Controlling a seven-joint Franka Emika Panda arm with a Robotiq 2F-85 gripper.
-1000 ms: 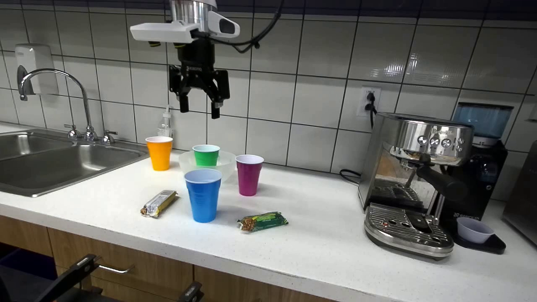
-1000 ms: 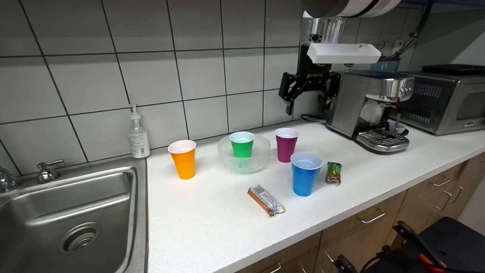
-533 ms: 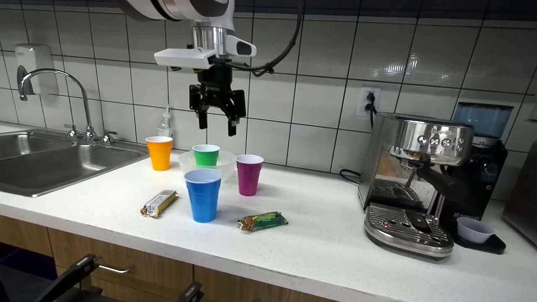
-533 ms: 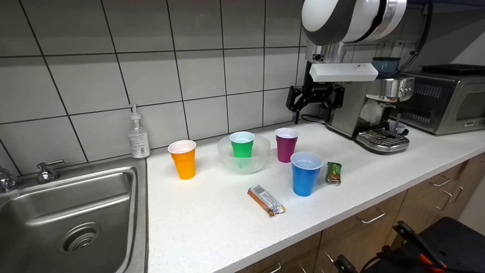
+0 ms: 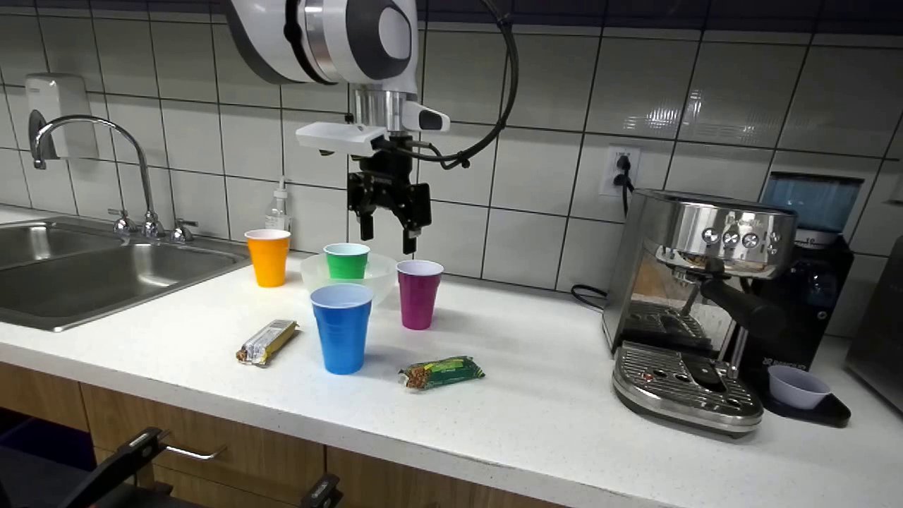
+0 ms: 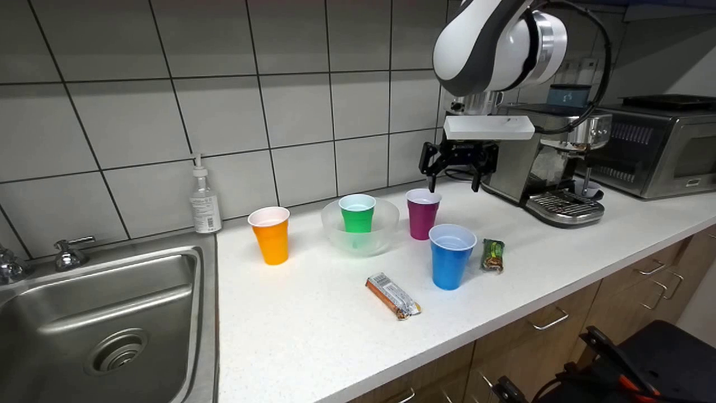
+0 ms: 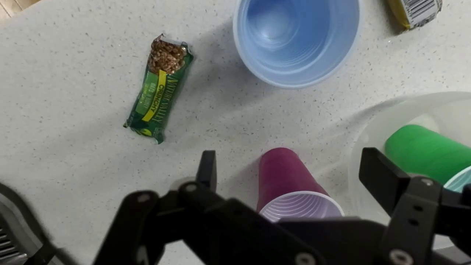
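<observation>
My gripper hangs open with nothing held, a little higher than the purple cup. In the wrist view that upright cup shows between the two spread fingers, its white rim partly hidden by the gripper body. A green cup stands in a translucent bowl beside the purple one. Nearer the counter's front are a taller blue cup and a green-wrapped granola bar. No contact between gripper and cups is visible.
An orange cup stands by the sink. Another wrapped bar lies near the blue cup. A soap bottle is against the tiled wall. The coffee machine stands further along the counter, with a microwave beyond.
The gripper has come down steadily and, in an exterior view, shifted to the right, towards the purple cup. It has stayed open. Cups, bowl and bars have not moved.
</observation>
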